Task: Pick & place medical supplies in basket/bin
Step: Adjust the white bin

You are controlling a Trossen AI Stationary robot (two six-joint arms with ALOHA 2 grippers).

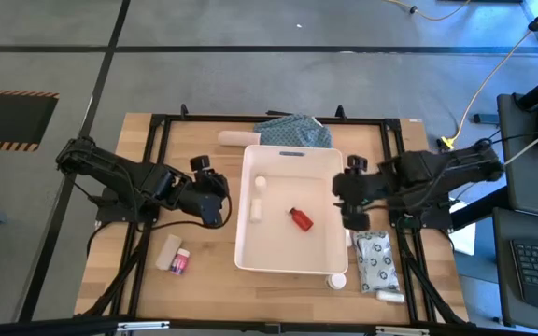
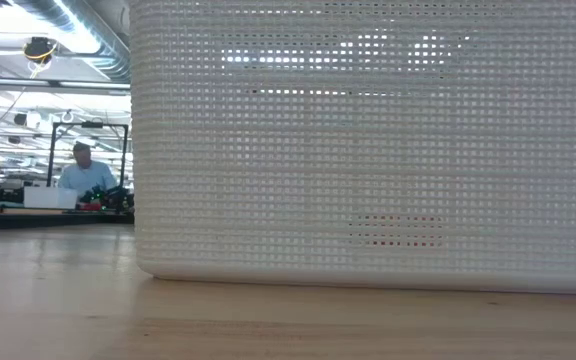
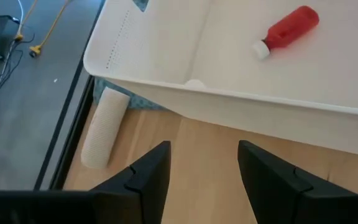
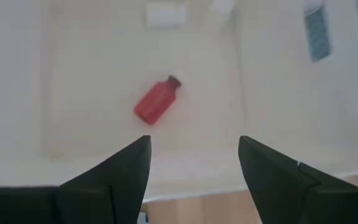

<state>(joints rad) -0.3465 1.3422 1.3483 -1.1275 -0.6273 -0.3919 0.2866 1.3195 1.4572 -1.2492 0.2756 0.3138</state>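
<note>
The white bin [image 1: 292, 252] stands mid-table. On its floor lie a red bottle [image 1: 301, 219] and two small white items [image 1: 258, 196]. My left gripper [image 1: 220, 201] is open and hovers just outside the bin's left wall; in the left wrist view it [image 3: 204, 174] faces that wall, with the red bottle [image 3: 288, 30] beyond. My right gripper [image 1: 348, 201] is open at the bin's right rim; in the right wrist view it [image 4: 194, 168] looks into the bin at the red bottle [image 4: 156, 102]. Neither gripper holds anything.
Outside the bin: a white roll [image 1: 234, 139] and blue-green cloth [image 1: 294, 131] at the far side; a white tube [image 1: 167, 252] and pink-labelled bottle [image 1: 179, 262] near left; a grey patterned pouch [image 1: 375, 261], white bottle [image 1: 337, 279] and tube [image 1: 390, 296] near right. A person [image 2: 83, 170] sits far behind.
</note>
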